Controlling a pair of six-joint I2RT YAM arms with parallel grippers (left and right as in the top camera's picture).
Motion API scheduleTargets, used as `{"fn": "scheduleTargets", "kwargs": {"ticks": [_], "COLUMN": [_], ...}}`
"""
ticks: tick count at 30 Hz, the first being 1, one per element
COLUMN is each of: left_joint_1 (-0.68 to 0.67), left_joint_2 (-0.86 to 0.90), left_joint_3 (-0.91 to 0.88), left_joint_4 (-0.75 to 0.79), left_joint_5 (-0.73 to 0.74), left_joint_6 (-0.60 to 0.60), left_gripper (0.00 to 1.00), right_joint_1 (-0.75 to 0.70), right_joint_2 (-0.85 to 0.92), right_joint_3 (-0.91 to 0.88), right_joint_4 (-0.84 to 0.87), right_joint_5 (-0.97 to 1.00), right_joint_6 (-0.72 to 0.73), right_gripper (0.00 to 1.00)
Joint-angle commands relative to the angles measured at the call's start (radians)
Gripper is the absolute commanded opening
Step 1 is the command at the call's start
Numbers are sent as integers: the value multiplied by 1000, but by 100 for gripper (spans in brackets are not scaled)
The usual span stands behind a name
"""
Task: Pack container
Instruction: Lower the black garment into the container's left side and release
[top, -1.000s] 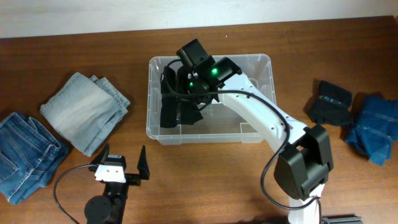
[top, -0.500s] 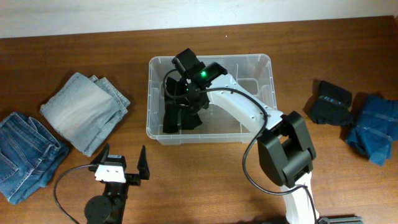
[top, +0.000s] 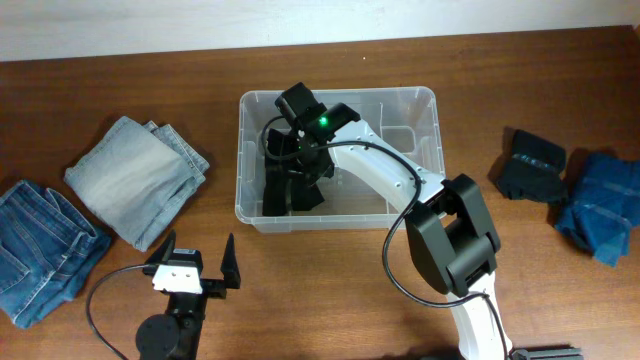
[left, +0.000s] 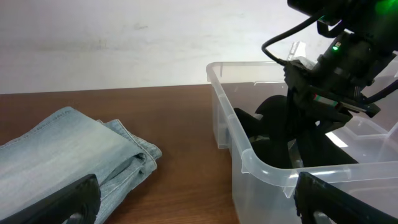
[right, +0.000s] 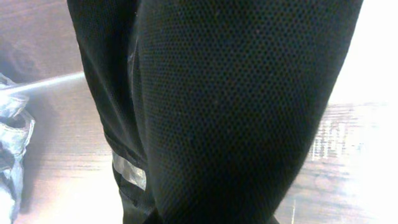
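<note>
Brown wooden worktop under a white wall: folded pale jeans (top: 135, 175) and darker jeans (top: 40, 250) lie left, a black bundle (top: 530, 165) and blue cloth (top: 600, 205) right. The container (top: 400, 93) sits mid-worktop. The right pincer (top: 298, 152) reaches into its left half, clamped on black cloth (top: 285, 192). The left pincer (top: 198, 258) sits near the front edge, jaws wide, empty.

No legible text, brand, number or sign in any view: nothing readable shows on the container (top: 395, 93), and the pale strip (right: 129, 171) on the black garment (right: 236, 112) bears no lettering that can be made out.
</note>
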Motion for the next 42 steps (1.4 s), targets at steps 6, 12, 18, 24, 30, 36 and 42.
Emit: {"fn": "scheduleTargets", "kwargs": {"ticks": [6, 12, 18, 24, 30, 36, 42], "left_joint_1": [5, 5, 5, 5, 5, 5, 5], "left_joint_2": [-9, -9, -9, -9, -9, -9, -9], "left_joint_3": [-8, -8, -8, -8, -8, -8, -8], "left_joint_4": [0, 0, 0, 0, 0, 0, 0], "left_joint_5": [-7, -7, -7, -7, -7, -7, -7], "left_joint_6": [15, 15, 15, 15, 15, 15, 15], "left_gripper": [99, 100, 100, 100, 100, 99, 100], "right_joint_1": [2, 2, 2, -1, -1, -1, -27], "right_joint_2": [5, 5, 5, 3, -26, -99, -184], "right_joint_3": [18, 18, 18, 19, 19, 33, 160], "right_joint_4": [7, 6, -6, -39, -53, -85, -216], "right_joint_5": [-18, -29, -51, -3, 77, 233, 265], "right_joint_6": [3, -33, -163, -253, -322, -414, -417], "right_gripper": [24, 53, 69, 79, 91, 96, 97]}}
